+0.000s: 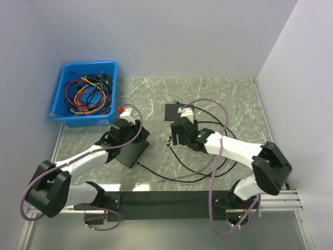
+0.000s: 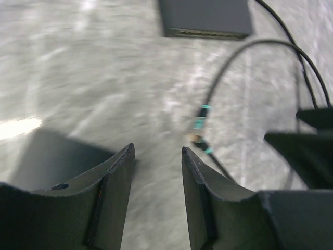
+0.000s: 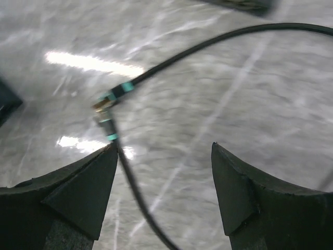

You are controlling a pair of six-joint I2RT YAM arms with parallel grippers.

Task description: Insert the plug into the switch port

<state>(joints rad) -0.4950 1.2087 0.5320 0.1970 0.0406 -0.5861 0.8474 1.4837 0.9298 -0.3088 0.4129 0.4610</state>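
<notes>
The switch [image 1: 177,111] is a dark flat box on the marble table, seen at the top of the left wrist view [image 2: 205,18]. The plug [image 1: 168,140] lies on the table in front of it, a brass-tipped end with teal bands [image 3: 104,107] on a black cable [image 3: 218,39]. In the left wrist view the plug [image 2: 199,138] lies just beyond the tip of the right finger. My right gripper [image 3: 164,146] hovers open just behind the plug, and the cable runs past its left finger [image 3: 99,182]. My left gripper [image 2: 156,148] is open and holds nothing.
A blue bin [image 1: 86,94] full of coloured cables stands at the back left. A black flat block [image 1: 132,153] lies under my left arm. The black cable loops over the table at the right [image 1: 208,172]. White walls close in the table.
</notes>
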